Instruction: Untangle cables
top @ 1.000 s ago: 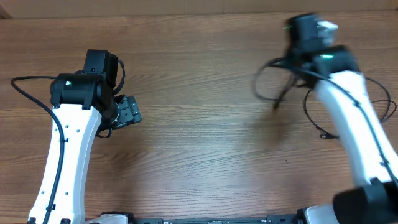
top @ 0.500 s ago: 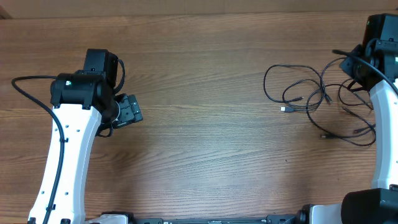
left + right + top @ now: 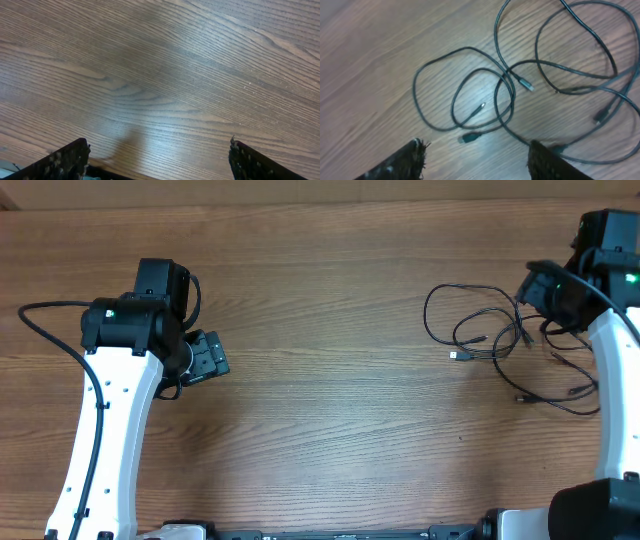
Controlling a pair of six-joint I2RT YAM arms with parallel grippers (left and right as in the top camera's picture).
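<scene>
The cables (image 3: 487,332) are thin black cords lying in loose overlapping loops on the wooden table at the right. One small plug (image 3: 457,356) points left. In the right wrist view the cable loops (image 3: 506,82) cross each other, and a dark plug (image 3: 469,137) lies just ahead of my fingers. My right gripper (image 3: 538,286) hovers over the right part of the tangle. Seen from the wrist, the right gripper (image 3: 476,148) is open and holds nothing. My left gripper (image 3: 207,358) stands far to the left, and the left gripper (image 3: 157,145) is wide open over bare wood.
The wooden table (image 3: 330,410) runs across the whole view. A thicker black arm cable (image 3: 40,330) loops out at the left of the left arm. The white right arm (image 3: 615,400) stands along the right edge, over the tangle's far end.
My right gripper swung rightward and then opened, with the cables already lying in spread loops on the table. The left arm has not moved.
</scene>
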